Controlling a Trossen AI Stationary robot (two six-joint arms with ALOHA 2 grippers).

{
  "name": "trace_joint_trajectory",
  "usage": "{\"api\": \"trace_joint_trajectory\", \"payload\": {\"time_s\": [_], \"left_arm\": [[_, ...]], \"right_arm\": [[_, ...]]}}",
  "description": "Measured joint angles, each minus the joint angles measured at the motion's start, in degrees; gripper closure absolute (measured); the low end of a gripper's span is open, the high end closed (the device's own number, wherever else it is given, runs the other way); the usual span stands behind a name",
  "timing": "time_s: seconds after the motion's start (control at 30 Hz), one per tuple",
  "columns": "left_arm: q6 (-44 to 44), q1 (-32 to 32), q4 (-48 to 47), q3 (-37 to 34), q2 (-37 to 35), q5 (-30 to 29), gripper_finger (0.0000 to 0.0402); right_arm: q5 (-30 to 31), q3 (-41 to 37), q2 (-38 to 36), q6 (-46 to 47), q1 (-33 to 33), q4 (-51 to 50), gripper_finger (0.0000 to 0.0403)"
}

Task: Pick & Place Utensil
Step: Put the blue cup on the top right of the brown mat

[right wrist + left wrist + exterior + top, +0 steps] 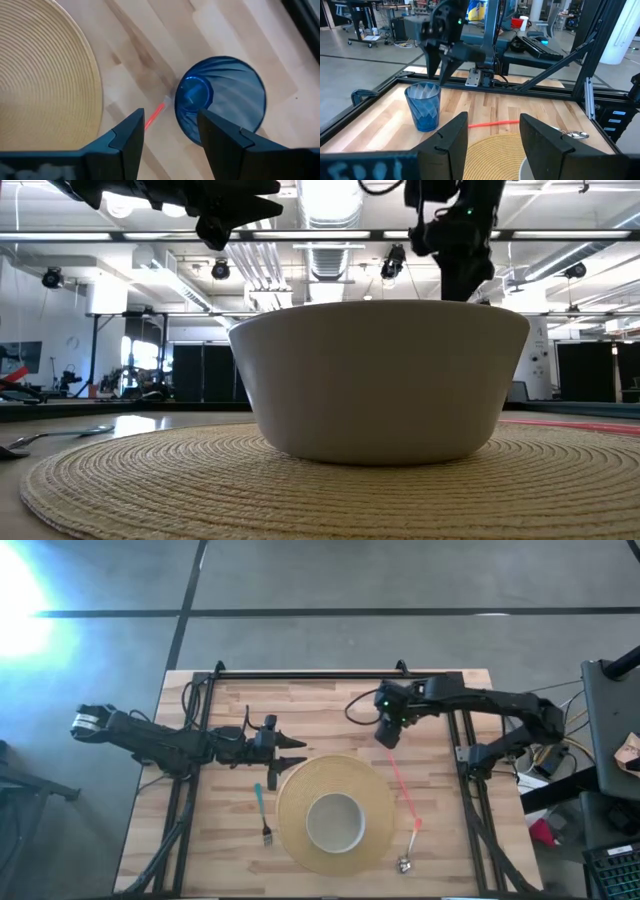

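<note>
You see the right gripper (388, 736) above the back part of the table (330, 705), over a blue cup (220, 102). In the right wrist view its two fingers (127, 137) stand apart with nothing between them, so this pincer is released. The cup is upright, and you look straight down into it in this view. In the high view the gripper covers the cup.

The left gripper (297, 753) hangs over the left middle of the table, just beside the left edge of the round woven mat (375, 795). In the left wrist view its fingers (447, 140) are also spread, with only air between them. It is released too.

A white bowl (334, 821) stands in the middle of the mat. The utensils lie flat on the table. The fork (262, 810) with a teal handle is just left of the mat, below the left gripper, with its prongs toward the front edge. A thin red stick starts near the cup and runs along the right side of the mat. The spoon's metal end is near the front right edge of the mat. No gripper touches the fork or the spoon.

In the low view you see mainly the bowl on the mat, with both arms high above it.
</note>
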Motion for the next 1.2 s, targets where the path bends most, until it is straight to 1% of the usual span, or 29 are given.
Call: {"api": "trace_joint_trajectory", "payload": {"time_s": [0.13, 0.23, 0.4, 0.6, 0.77, 0.9, 1.03, 1.2], "left_arm": [[0.0, 0.0, 0.0, 0.0, 0.0, 0.0, 0.0232], [0.0, 0.0, 0.0, 0.0, 0.0, 0.0, 0.0232], [0.0, 0.0, 0.0, 0.0, 0.0, 0.0, 0.0232], [0.0, 0.0, 0.0, 0.0, 0.0, 0.0, 0.0232], [0.0, 0.0, 0.0, 0.0, 0.0, 0.0, 0.0232], [0.0, 0.0, 0.0, 0.0, 0.0, 0.0, 0.0232], [0.0, 0.0, 0.0, 0.0, 0.0, 0.0, 0.0232], [0.0, 0.0, 0.0, 0.0, 0.0, 0.0, 0.0232]], "right_arm": [[0.0, -0.1, 2.3, -1.1, 0.0, 0.0, 0.0229], [0.2, -0.1, 3.8, -2.8, 0.0, 0.0, 0.0225], [0.3, -0.1, 5.8, -3.2, 0.0, 0.0, 0.0218], [0.3, -0.2, 7.7, -3.4, 0.0, 0.1, 0.0224], [3.2, -0.2, 9.4, -3.7, 0.0, 0.1, 0.0230], [3.4, -0.3, 10.0, -4.1, -0.1, 0.1, 0.0230], [3.4, -0.3, 10.5, -4.6, -0.3, 0.1, 0.0246], [3.5, -0.4, 11.1, -5.1, -0.5, 0.0, 0.0291]]}}
